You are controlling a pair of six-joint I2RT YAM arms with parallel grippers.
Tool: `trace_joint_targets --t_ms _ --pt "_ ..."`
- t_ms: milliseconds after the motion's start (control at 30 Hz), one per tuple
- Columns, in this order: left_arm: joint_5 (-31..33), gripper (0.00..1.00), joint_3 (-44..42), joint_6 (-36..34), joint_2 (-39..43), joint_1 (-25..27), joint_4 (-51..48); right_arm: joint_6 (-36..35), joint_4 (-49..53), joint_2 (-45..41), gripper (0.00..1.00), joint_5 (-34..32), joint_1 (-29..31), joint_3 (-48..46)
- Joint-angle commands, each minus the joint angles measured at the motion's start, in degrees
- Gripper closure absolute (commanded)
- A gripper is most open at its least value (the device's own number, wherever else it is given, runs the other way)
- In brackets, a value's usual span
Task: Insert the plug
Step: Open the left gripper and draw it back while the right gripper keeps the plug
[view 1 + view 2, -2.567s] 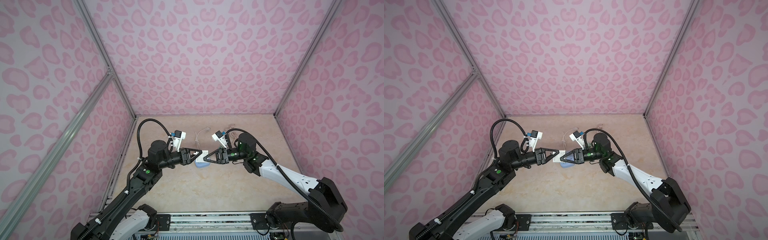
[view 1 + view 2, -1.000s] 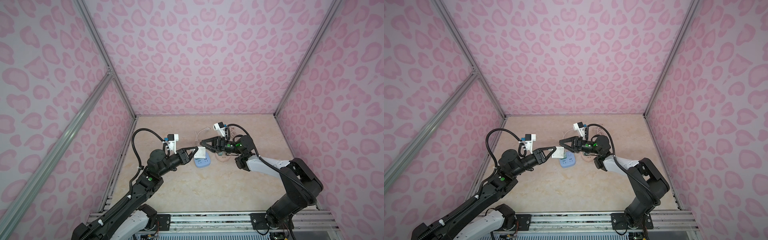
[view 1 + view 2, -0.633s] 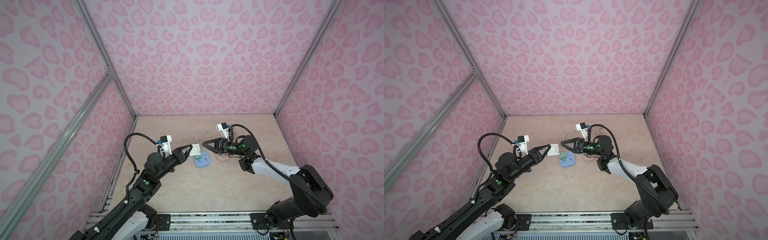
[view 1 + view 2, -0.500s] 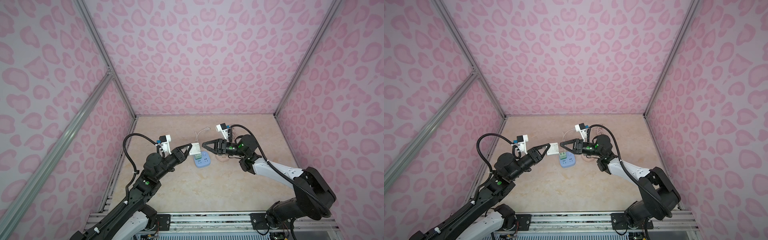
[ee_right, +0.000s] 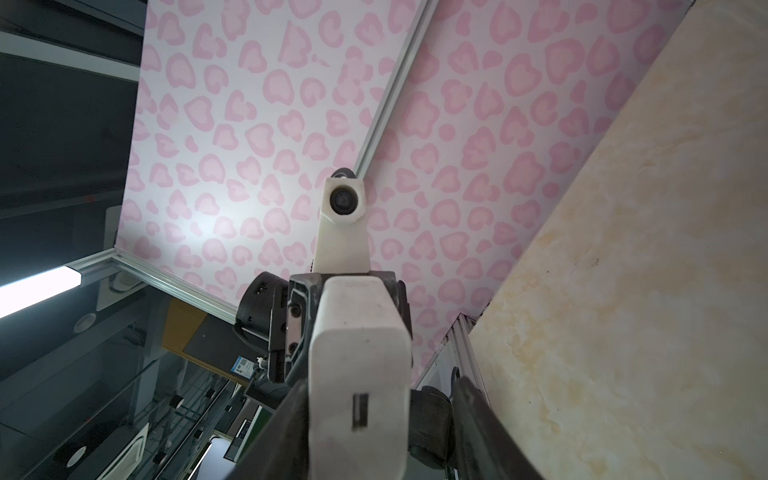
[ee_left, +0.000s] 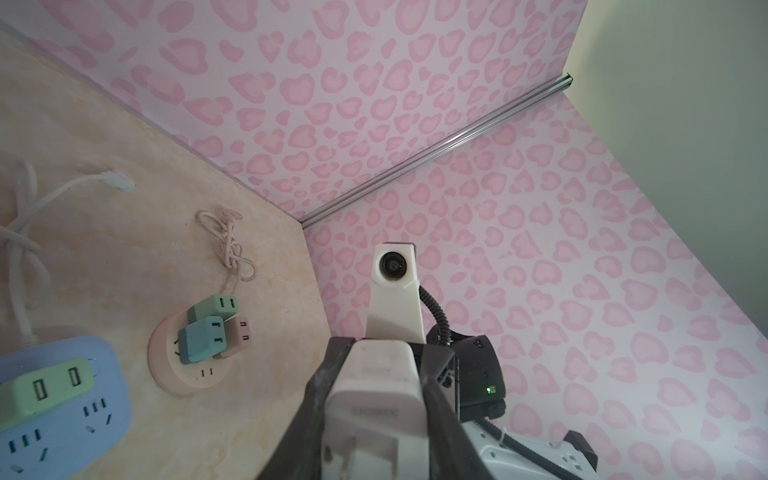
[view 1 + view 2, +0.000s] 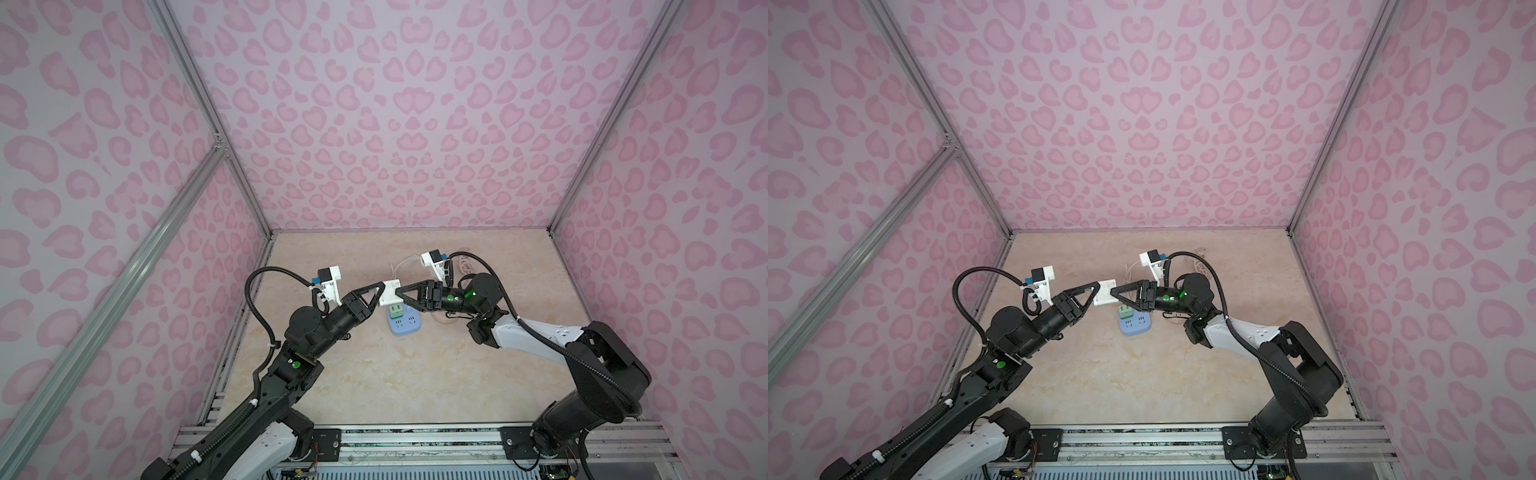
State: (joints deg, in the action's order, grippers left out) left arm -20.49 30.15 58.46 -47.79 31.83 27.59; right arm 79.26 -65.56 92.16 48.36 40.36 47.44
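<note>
Rails (image 7: 415,436) cross the near edge in both top views and carry both arm bases. Beyond them lies the marble table (image 7: 386,386). Further in, a blue strip (image 7: 406,329) lies flat on the table, a green adapter (image 7: 395,311) plugged into its far end. The left wrist view shows free sockets on the rest of its face. Above the strip's far end, clear of it, hangs the white plug (image 7: 391,294).

The left gripper (image 7: 381,291) comes in from the left and is clamped on the plug. In the left wrist view its fingers (image 6: 309,415) press both flanks.

The right gripper (image 7: 400,292) meets the plug from the right, tips at its other end. In the right wrist view those jaws straddle the plug at a middling width, not closed on it. One finger (image 5: 286,436) lies along its side, while the other finger (image 5: 490,428) stands off with a gap between.

Behind the right arm a round pink socket (image 6: 187,376) sits on the table with three small adapters in it. Past that lie a knotted cord (image 6: 230,245) and the strip's white cable (image 6: 20,266). Farthest back rises the pink-spotted wall (image 7: 395,124).
</note>
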Motion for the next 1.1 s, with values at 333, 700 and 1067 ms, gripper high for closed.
trace_joint_targets --t_ms 333,700,1067 --pt "0.7 0.97 -0.53 -0.64 0.25 -0.02 2.5 10.54 -15.79 5.84 0.82 -0.62 1.98 3.24" --pt "4.06 0.53 6.76 -7.01 -1.17 -0.15 -14.69 7.18 -6.96 4.04 1.0 -1.14 0.33 1.34" --pt "25.02 0.4 16.82 -19.61 5.0 -3.71 -47.83 -40.04 80.44 -9.22 1.0 -17.74 -0.16 16.37"
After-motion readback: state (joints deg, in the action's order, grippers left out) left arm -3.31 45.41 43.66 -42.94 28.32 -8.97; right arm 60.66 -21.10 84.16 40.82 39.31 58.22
